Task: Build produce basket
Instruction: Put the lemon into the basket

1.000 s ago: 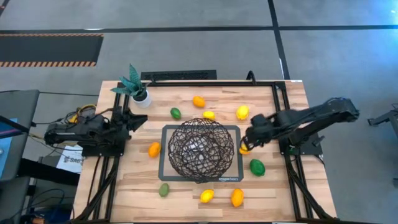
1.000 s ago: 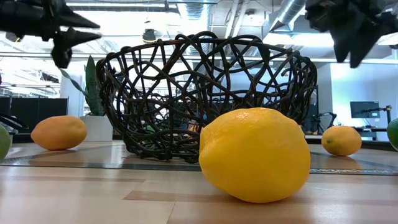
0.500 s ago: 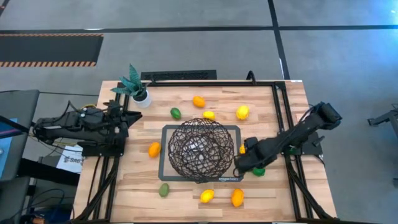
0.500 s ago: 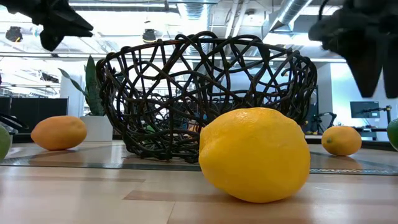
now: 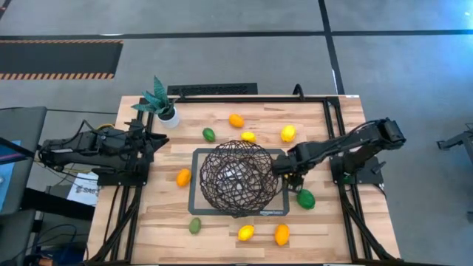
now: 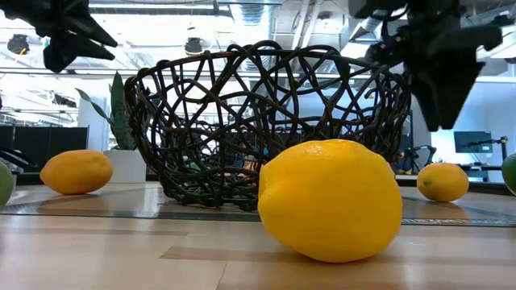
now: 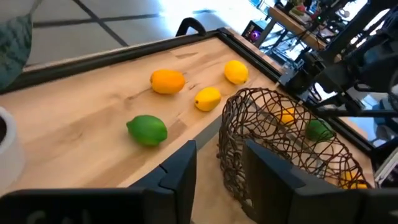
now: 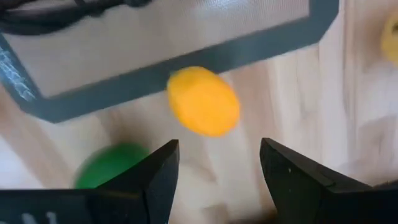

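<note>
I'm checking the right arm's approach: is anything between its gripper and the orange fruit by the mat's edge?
Nothing visible. The right gripper hangs open above the orange fruit, which lies bare on the wood beside the mat; a green fruit sits off to one side.

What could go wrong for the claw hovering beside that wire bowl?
1. The right claw hangs open over an orange fruit lying right at the grey mat's frame; a finger could land on the frame, or nudge the round fruit so it rolls away.
2. The basket sits close beside that arm, so a swing could bump and shift it.
3. A green fruit lies near and could be knocked aside.
</note>
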Action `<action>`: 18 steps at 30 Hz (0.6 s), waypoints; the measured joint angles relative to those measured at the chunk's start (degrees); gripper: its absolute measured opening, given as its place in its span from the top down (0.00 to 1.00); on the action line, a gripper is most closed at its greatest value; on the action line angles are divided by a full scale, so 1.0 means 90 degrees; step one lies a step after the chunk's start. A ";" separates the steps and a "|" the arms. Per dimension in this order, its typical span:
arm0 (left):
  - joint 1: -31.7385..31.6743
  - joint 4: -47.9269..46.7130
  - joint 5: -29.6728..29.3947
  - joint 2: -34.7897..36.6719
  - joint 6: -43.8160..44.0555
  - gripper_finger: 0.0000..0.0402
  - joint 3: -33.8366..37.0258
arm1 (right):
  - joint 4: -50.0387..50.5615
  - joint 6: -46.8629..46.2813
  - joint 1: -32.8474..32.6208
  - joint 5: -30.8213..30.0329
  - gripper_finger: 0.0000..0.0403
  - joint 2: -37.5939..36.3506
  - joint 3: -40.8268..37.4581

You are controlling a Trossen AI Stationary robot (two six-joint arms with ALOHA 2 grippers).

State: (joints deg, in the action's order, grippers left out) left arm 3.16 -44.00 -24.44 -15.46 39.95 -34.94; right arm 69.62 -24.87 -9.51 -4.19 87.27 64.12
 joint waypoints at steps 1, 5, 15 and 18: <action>0.0000 0.0018 -0.0015 -0.0023 0.0078 0.71 0.0000 | -0.0044 0.0330 0.0107 -0.0003 0.39 -0.0045 -0.0030; 0.0000 0.0136 -0.0166 -0.0156 0.0223 0.71 -0.0005 | -0.0465 0.1260 0.0447 -0.0021 0.39 -0.0344 -0.0600; -0.0002 0.0157 -0.0317 -0.0577 0.0986 0.71 -0.0005 | -0.1797 0.1709 0.0655 0.0509 0.39 -0.1573 -0.1961; -0.0002 0.0160 -0.0384 -0.0733 0.1046 0.71 -0.0005 | -0.2285 0.1760 0.0594 0.0647 0.39 -0.1817 -0.2309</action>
State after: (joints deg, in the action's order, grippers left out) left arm 3.14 -42.56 -27.89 -22.06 49.36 -34.98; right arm 49.05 -9.02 -4.16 1.64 70.91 43.34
